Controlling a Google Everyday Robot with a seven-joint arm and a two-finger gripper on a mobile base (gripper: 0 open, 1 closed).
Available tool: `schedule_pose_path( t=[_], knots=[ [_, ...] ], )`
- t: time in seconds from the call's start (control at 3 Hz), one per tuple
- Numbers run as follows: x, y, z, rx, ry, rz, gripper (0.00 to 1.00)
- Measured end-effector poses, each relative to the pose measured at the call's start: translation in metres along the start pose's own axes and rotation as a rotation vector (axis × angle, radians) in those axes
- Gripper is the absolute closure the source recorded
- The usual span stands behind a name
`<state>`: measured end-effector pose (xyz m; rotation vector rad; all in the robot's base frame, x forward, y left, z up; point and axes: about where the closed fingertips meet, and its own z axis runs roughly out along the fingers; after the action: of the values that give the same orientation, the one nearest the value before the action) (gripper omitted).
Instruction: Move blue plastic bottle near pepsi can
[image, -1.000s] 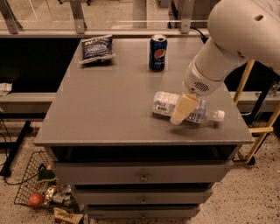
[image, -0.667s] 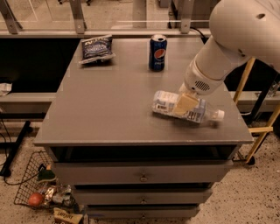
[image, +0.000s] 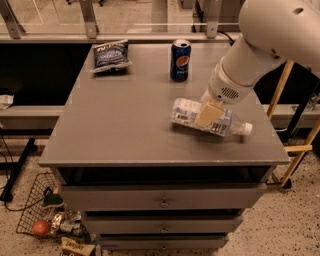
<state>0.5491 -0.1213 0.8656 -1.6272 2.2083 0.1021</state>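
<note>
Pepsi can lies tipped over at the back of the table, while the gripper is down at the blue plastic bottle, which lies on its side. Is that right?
Not quite. The camera view shows the pepsi can standing upright at the back of the table, silver top up, not tipped over. The rest holds: the gripper is down at the blue plastic bottle, which lies on its side.

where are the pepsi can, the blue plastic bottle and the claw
pepsi can (image: 180, 61), camera view, on its logo
blue plastic bottle (image: 183, 113), camera view, on its label near the base
claw (image: 208, 115), camera view, at its tan end over the bottle's middle
</note>
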Motion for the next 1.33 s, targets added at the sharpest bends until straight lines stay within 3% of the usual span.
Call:
schedule_pose_path(
  t=[0.33, 0.67, 1.0, 1.33],
  knots=[
    [-0.013, -0.010, -0.011, 0.010, -0.018, -0.056, 1.00],
    [-0.037, -0.027, -0.028, 0.033, -0.046, -0.127, 1.00],
    [-0.037, -0.027, -0.027, 0.033, -0.047, -0.127, 1.00],
    [-0.057, -0.045, -0.024, 0.064, -0.044, -0.153, 1.00]
  ],
)
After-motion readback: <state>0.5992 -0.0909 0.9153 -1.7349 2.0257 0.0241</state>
